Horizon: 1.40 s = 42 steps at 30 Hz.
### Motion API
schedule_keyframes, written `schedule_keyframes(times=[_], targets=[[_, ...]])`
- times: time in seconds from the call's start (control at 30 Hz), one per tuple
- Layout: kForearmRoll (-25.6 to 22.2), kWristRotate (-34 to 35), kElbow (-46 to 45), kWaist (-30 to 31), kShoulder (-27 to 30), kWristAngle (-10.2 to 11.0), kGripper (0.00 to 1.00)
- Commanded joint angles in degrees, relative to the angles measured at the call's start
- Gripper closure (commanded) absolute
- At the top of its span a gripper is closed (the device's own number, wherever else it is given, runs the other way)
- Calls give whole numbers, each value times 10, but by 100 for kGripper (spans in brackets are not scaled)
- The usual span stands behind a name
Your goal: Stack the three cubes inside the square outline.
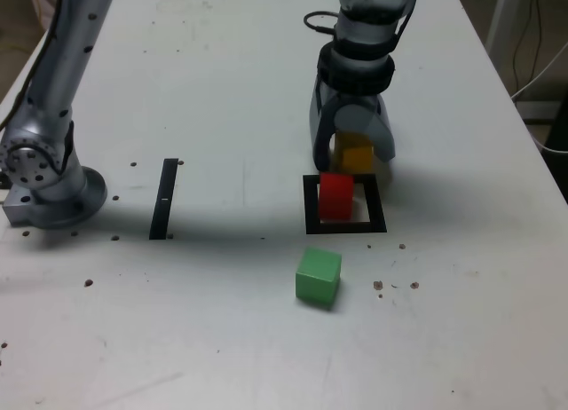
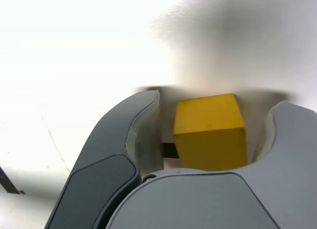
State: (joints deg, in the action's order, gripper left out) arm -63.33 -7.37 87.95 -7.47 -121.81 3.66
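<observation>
Near the middle right of the exterior view, the claw (image 1: 355, 158) hangs over the white counter (image 1: 222, 90), pointing down, its grey jaws standing on either side of the yellow cube (image 1: 358, 154). That cube sits just beyond the far edge of the square outline (image 1: 311, 206), outside it. From the wrist view the yellow cube (image 2: 210, 132) fills the space between the two jaws; a narrow gap shows between it and one jaw, and the other side is too close to judge, so whether the claw is clamped on it or only around it I cannot tell.

Inside the square outline, toward its side on the exterior view's left, stands the red cube (image 1: 335, 196), upright. Below it in the frame, outside the outline and near it, the green cube (image 1: 318, 276) rests on the counter, turned slightly askew. A narrow black strip (image 1: 164, 199) lies left of centre, well apart from the cubes. At the far left the arm's base (image 1: 44, 175) sits on the counter.
</observation>
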Motion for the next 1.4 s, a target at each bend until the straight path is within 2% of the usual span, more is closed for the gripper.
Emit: schedule_keyframes(times=[0.0, 0.17, 0.33, 0.47, 0.67, 1.03, 1.37], targets=[[3, -10, 7, -3, -7, -4, 41], [5, -18, 10, -6, -11, -20, 49], [16, -17, 10, -8, -13, -30, 64], [31, -15, 10, -8, -11, -26, 72], [38, -15, 12, -8, 1, -5, 74], [-34, -13, 13, 12, 57, 3, 74], [-130, 17, 43, 88, 113, 8, 74]])
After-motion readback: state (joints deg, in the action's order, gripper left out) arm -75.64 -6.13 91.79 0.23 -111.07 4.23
